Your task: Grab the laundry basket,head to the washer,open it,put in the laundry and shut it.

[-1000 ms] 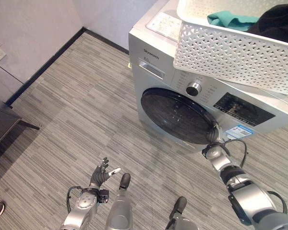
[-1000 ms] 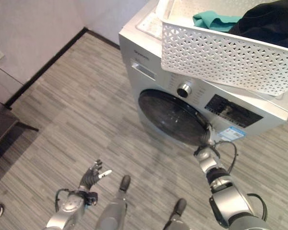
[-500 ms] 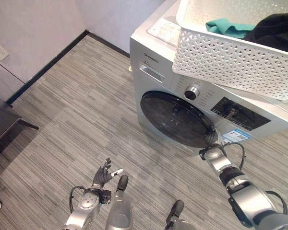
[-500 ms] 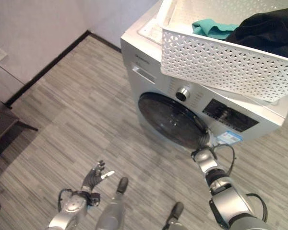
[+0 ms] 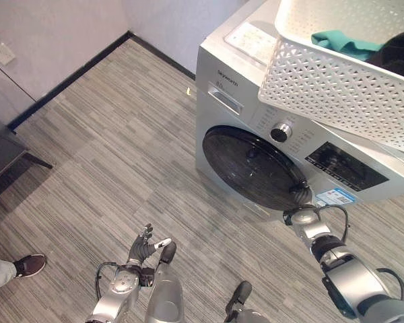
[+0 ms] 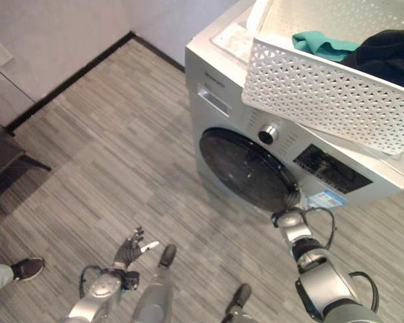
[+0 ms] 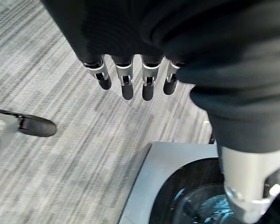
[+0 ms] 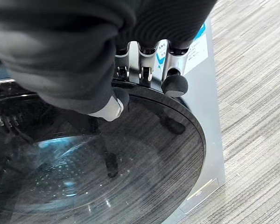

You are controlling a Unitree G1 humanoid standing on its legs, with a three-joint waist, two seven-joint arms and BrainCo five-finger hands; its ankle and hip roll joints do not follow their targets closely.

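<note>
A silver washer (image 5: pixel 237 81) stands before me with its round dark door (image 5: pixel 252 168) shut. On its top rests the white lattice laundry basket (image 5: pixel 337 87), holding a teal cloth (image 5: pixel 343 44) and a black garment (image 5: pixel 400 50). My right hand (image 5: pixel 301 214) is at the door's right edge. In the right wrist view its fingers (image 8: pixel 149 70) curl over the door rim (image 8: pixel 196 126) while the thumb (image 8: pixel 113 106) lies on the glass. Well above the floor, my left hand (image 5: pixel 143 247) hangs open with straight fingers (image 7: pixel 126 79), holding nothing.
A person's shoe (image 5: pixel 30 264) and trouser leg show at the lower left on the striped grey floor (image 5: pixel 121 155). A dark low table (image 5: pixel 0 158) stands at the left, by the wall with its black skirting (image 5: pixel 67 81).
The camera has shifted, so the washer sits further right in the picture. The person's shoe has come further in at the lower left. My right hand stays at the door rim.
</note>
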